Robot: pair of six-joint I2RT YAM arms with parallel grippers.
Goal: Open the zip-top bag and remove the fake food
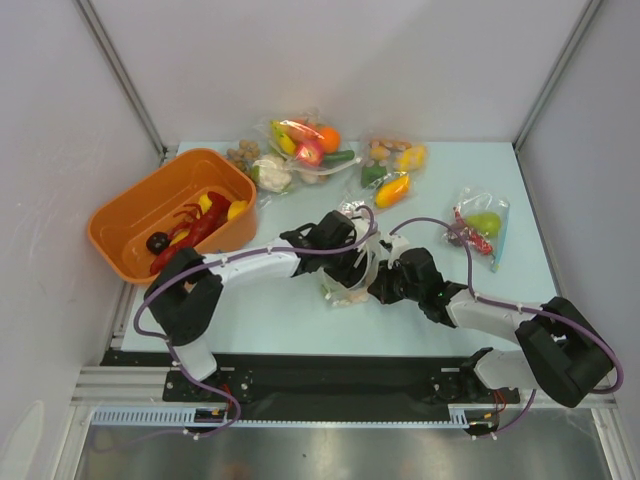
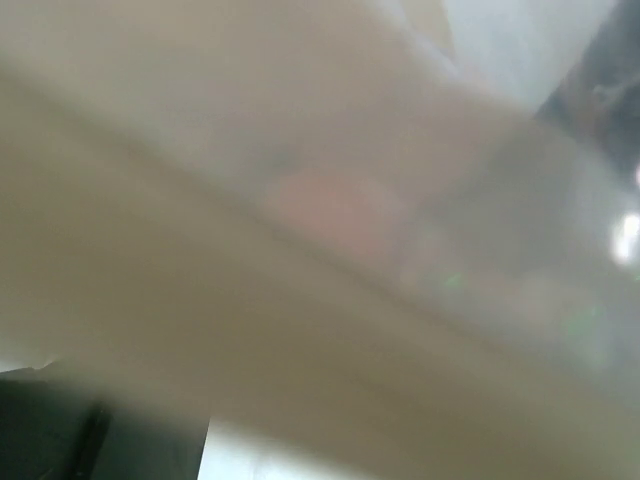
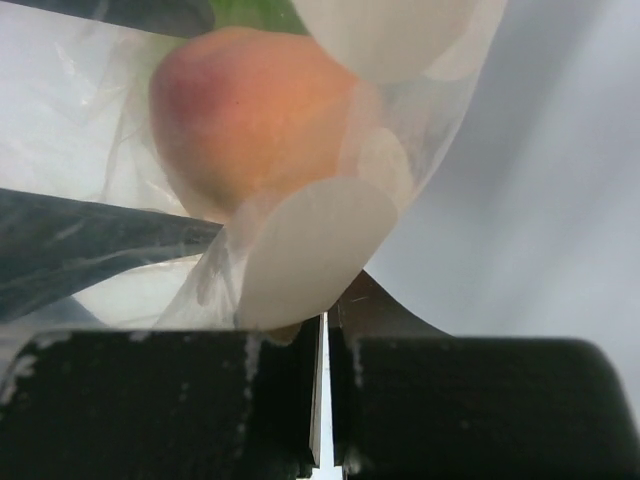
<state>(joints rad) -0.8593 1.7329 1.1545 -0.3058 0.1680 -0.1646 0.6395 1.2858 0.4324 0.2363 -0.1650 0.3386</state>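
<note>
Orange plastic forms the bin at the far left of the desk. It contains a red lobster, a small dark ball and a few yellow bits. Behind and to its right, at the back of the desk, lies a clear bag with an orange, a banana and a cucumber. The left arm stretches toward mid-desk, where the left pincer meets the crumpled zip-top bag. The overhead view does not show how wide its jaws stand. Nor does the left wrist view, which is filled by a blurred pale surface with a faint pink patch. The zip-top bag sits between the two arms. On its right side the right pincer grips it. The right wrist view shows the jaws closed with clear film pinched between them. Inside the film are a pink-orange peach, round pale pieces and a sliver of green at the top edge. Farther right, at the back, lies another clear bag of toy produce. At far right is a small blue-edged bag holding a green pear.
</note>
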